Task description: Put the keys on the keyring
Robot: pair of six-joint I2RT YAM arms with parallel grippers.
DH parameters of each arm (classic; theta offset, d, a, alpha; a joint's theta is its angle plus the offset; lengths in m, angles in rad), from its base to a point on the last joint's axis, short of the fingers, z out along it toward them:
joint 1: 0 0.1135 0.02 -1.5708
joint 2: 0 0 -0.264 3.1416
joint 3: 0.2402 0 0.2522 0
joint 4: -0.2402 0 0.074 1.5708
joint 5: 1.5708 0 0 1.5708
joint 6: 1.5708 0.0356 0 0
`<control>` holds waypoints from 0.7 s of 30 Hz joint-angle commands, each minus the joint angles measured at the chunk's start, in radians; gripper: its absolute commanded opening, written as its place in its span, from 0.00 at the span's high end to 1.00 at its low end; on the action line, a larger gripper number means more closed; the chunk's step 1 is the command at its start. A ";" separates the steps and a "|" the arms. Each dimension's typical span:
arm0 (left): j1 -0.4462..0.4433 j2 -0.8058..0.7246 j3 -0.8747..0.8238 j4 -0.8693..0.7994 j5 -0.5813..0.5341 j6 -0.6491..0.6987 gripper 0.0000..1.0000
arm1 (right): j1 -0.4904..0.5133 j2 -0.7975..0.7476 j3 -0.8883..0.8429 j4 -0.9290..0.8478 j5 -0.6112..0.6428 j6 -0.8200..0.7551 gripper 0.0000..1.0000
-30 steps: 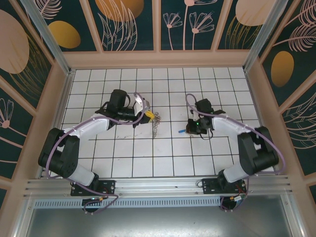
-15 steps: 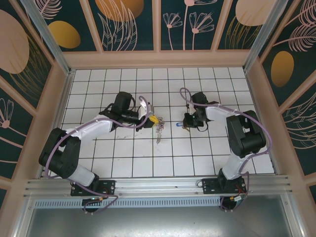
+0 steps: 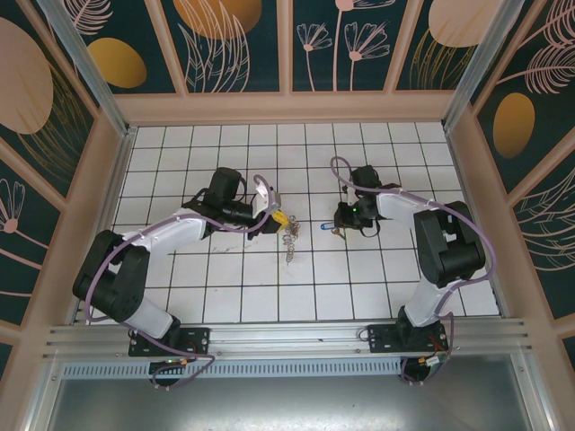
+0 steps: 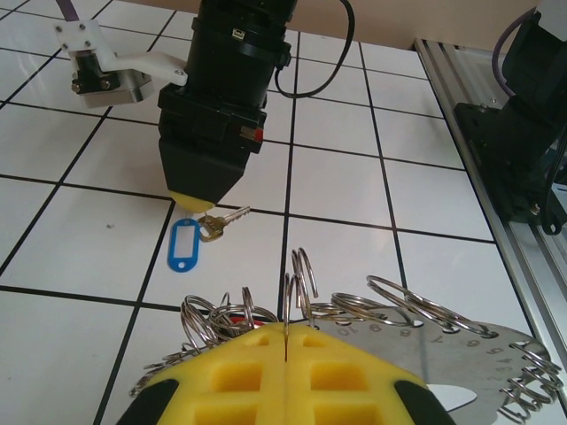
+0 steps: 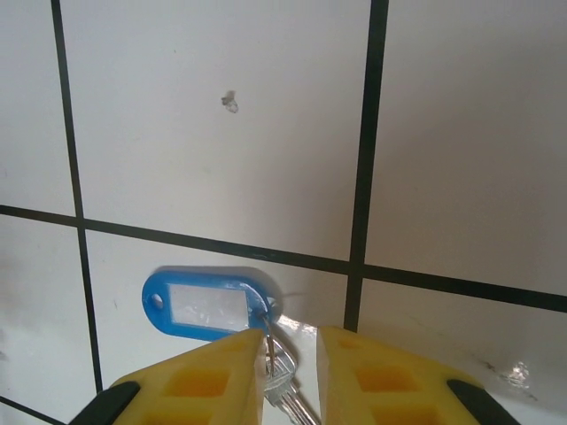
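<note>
While the right fingers [image 5: 208,372] stand slightly apart astride the key [image 5: 280,379] with blue tag [image 5: 208,305], bottom centre of right wrist view, flat on table [image 5: 221,133], close squarely on the key's metal, not the tag. Left fingers [image 4: 239,376] clamped together on keyring [image 4: 416,323], lower frame; hold it level.

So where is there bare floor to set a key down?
Free: the tile rows under the back wall, and those nearest the front rail. Crowded: centre, where left pincer, keyring, blue-tagged key and right pincer meet.
</note>
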State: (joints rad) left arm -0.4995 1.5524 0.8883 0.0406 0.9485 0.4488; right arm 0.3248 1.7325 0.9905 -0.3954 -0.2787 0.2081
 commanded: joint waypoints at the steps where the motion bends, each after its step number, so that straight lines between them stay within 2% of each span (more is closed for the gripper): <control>1: -0.005 0.007 0.005 0.015 0.052 0.010 1.00 | -0.006 -0.011 0.027 0.014 0.005 0.017 0.78; 21: -0.005 0.023 0.010 0.022 0.054 0.002 1.00 | -0.003 0.046 0.050 0.000 -0.047 0.013 0.85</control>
State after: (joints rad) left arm -0.4999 1.5665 0.8883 0.0410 0.9615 0.4484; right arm 0.3248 1.7626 1.0168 -0.3889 -0.3157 0.2157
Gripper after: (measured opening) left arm 0.059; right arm 0.155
